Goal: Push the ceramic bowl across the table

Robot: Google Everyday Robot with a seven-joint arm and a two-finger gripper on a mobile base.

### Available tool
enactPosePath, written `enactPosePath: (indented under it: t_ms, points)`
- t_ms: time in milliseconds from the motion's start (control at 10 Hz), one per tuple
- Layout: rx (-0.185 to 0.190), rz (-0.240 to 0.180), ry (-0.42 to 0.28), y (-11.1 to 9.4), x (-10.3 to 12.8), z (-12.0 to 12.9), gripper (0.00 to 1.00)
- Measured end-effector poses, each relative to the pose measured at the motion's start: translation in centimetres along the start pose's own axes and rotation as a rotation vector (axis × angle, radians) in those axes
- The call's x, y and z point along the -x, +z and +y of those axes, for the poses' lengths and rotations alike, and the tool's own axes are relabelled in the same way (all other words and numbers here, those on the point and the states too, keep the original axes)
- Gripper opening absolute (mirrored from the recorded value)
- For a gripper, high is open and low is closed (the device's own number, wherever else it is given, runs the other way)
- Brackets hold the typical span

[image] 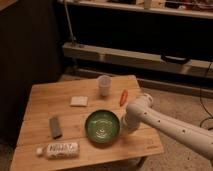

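The ceramic bowl (102,127) is seen on the bench (55,92), whose near edge lies just in front of the bowl. The gripper (128,125) is held low at the bowl's right rim, presumably so that 1 sideways push is possible. Its opening cannot be told.

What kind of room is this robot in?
Probably a lab or workshop: long metal shelving behind, a bare floor, and a low wooden table of small items. The gripper sits beside the green bowl.
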Motion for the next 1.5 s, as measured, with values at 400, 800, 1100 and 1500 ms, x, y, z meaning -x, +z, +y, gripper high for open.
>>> enactPosePath:
  t_ms: [400,800,1100,1500]
  points:
    - [0.002,-0.027,-0.087,0.7,-0.3,-4.4,0.00]
    - [0.033,-0.012,-0.114,0.9,-0.7,-6.1,0.00]
    - [0.045,-0.018,-0.152,1.1,-0.9,-8.4,0.00]
    - [0.063,-0.019,-0.193,1.5,-0.3,-11.1,0.00]
